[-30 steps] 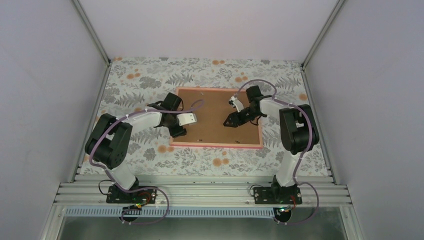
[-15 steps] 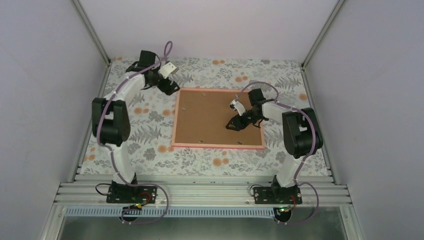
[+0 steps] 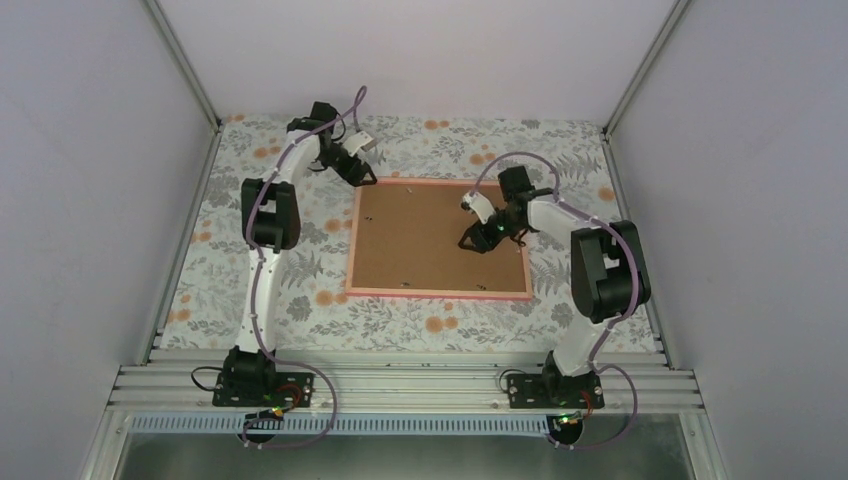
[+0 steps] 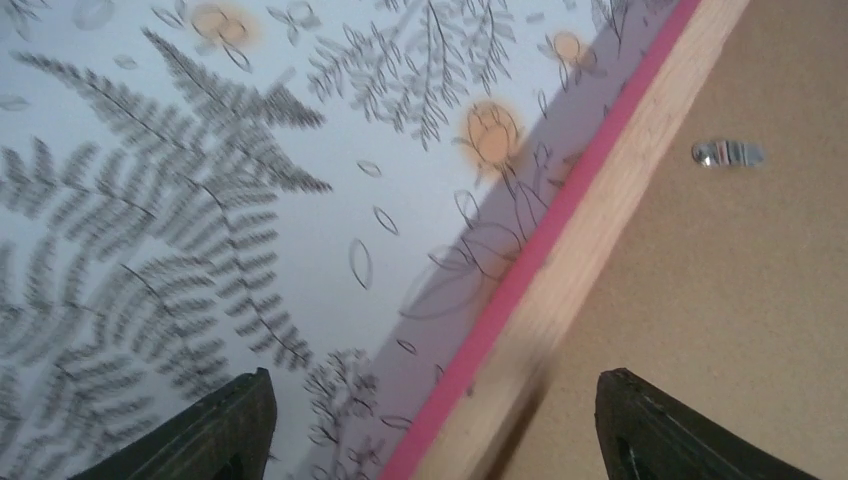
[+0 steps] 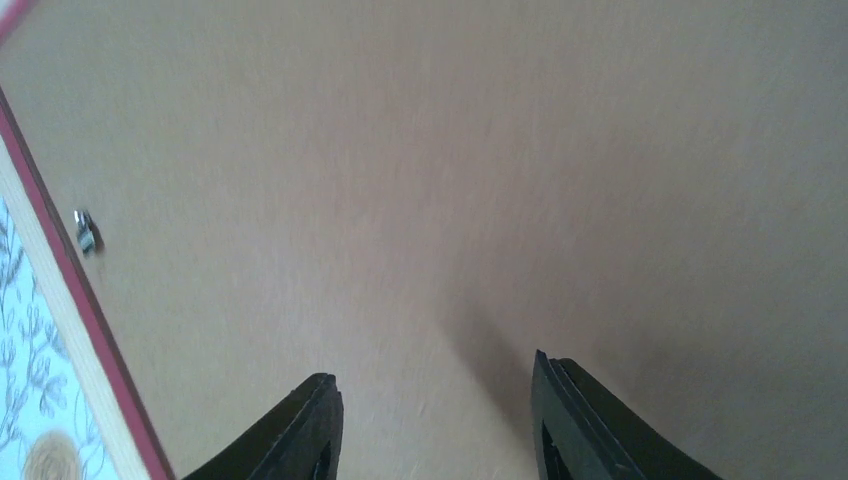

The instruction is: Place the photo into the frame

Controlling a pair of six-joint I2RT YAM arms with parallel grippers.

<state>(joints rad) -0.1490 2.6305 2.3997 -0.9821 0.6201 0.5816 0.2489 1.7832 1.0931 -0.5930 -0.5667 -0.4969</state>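
One floral-patterned table (image 3: 300,300) carries one frame (image 3: 437,293). The frame lies flat, right of centre, back upward, with its long axis running left to right and a pink edge showing all round. One brown backing board (image 3: 415,235) fills it. Two arms reach in. The left gripper (image 3: 362,174) hangs over the frame's far left corner, jaws spread wide with nothing between them. The right gripper (image 3: 474,242) is low over the right part of the board, jaws partly apart and gripping nothing; I cannot tell whether its tips touch the board. Small metal tabs (image 4: 728,152) sit near the board's edges: two show along the near edge from above, and one in each wrist view.
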